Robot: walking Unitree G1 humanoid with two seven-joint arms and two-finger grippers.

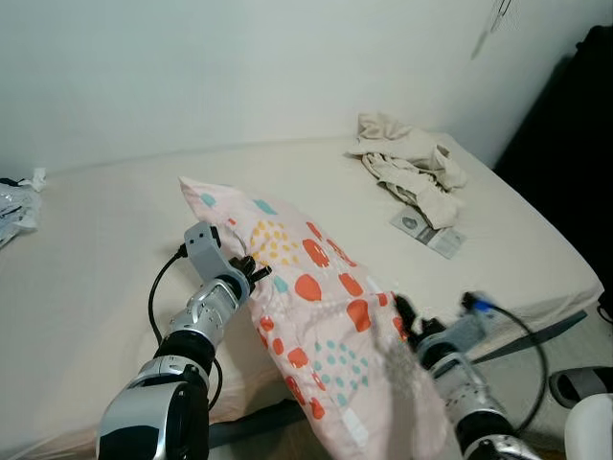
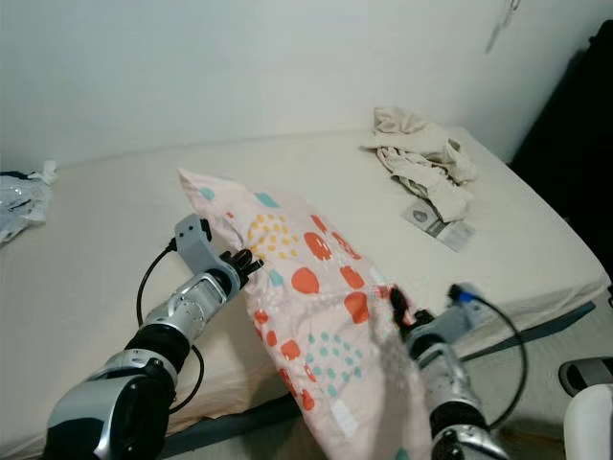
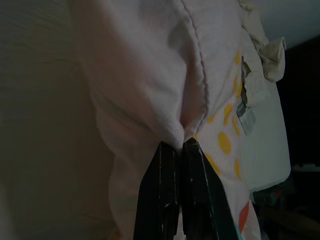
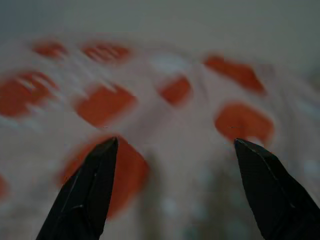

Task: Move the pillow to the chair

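- Far left on the bed (image 1: 86, 287): crumpled plastic wrapper (image 1: 14, 206) at the edge, well apart from me, ignore.
- My left gripper (image 1: 251, 272) is pinched tight on a fold of the pillow (image 1: 316, 326) along its left seam; the wrist view shows both fingers pressed together with cloth bunched between them.
- Pillow is lifted, tilted, far corner up over the mattress, lower end hanging off the near edge between my two arms.
- My right gripper (image 4: 172, 190) has its fingers spread wide, pillow print just ahead, nothing caught yet; it sits against the pillow's right side.
- Judgement: close right on a good bunch of fabric before turning, else the pillow swings from one pinch and may slip.
- Right side of bed: pile of clothes (image 1: 407, 168) and a small packet (image 1: 428, 230), clear of my path.
- Chair not spotted here; I'd need to turn to find it.
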